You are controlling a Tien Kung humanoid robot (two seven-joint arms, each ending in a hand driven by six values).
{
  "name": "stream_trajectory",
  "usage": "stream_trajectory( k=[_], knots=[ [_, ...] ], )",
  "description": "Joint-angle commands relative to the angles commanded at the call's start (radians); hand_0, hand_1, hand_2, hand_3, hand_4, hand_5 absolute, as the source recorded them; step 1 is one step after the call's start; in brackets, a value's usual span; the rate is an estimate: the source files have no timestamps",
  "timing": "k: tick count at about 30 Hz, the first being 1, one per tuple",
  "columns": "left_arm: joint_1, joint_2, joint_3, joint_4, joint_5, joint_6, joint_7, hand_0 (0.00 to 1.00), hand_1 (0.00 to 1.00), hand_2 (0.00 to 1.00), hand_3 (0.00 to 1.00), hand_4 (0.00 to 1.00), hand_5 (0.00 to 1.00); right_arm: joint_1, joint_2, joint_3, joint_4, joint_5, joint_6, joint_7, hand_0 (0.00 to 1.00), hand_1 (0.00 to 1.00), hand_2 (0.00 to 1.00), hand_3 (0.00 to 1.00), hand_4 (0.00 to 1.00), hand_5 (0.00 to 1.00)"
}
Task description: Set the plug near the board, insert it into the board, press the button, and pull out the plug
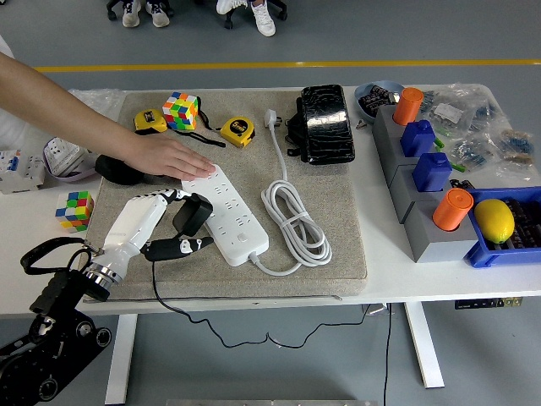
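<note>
A white power strip (226, 213) lies slantwise on the grey mat (338, 245), with its coiled white cable (292, 216) to the right. My left hand (179, 222) is at the strip's left edge, its fingers curled around a black plug (193, 213). The plug sits tilted against the strip's side, and its black cord (157, 283) drops over the table's front edge. A person's hand (166, 157) lies flat on the strip's far end, holding it down. My right hand is out of view.
Two yellow tape measures (237, 131) and a Rubik's cube (180, 110) lie at the mat's back, beside a black pouch (324, 123). Another cube (73, 209) sits left of the mat. At the right stand grey blocks (423, 203) with orange and blue pieces, and a blue bin (507, 249) holding a lemon.
</note>
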Motion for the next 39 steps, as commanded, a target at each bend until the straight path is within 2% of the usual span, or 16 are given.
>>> stream_trajectory(
  k=[8,18,25,33,37,39],
  knots=[
    [-0.014,-0.002,0.019,-0.005,0.0,-0.015,0.0,0.582,0.69,0.679,0.663,0.998,0.585,0.0,0.0,0.0,0.0,0.001,-0.001,0.001,0.548,0.577,0.536,0.503,0.815,0.362],
    [-0.051,-0.017,0.048,0.009,0.026,-0.042,0.044,0.588,0.691,0.682,0.668,0.998,0.587,0.001,-0.001,0.013,0.005,-0.011,-0.001,0.003,0.547,0.576,0.535,0.502,0.814,0.361],
    [-0.064,-0.021,0.045,0.013,0.029,-0.049,0.052,0.584,0.691,0.683,0.661,0.998,0.588,0.0,-0.001,0.014,0.005,-0.012,-0.002,0.004,0.548,0.575,0.534,0.502,0.812,0.36],
    [-0.053,-0.01,0.012,-0.041,-0.001,-0.028,0.014,0.575,0.684,0.677,0.649,0.998,0.591,-0.001,-0.001,0.018,0.005,-0.013,-0.003,0.006,0.549,0.575,0.534,0.502,0.811,0.36],
    [-0.044,0.0,0.003,-0.099,-0.016,-0.034,0.021,0.553,0.667,0.668,0.648,0.998,0.591,-0.002,-0.001,0.019,0.005,-0.014,-0.003,0.006,0.549,0.574,0.534,0.502,0.811,0.359],
    [-0.038,0.008,0.002,-0.147,-0.034,-0.047,0.033,0.553,0.667,0.668,0.648,0.998,0.591,-0.002,-0.002,0.018,0.005,-0.014,-0.003,0.006,0.549,0.574,0.534,0.502,0.811,0.359]
  ],
)
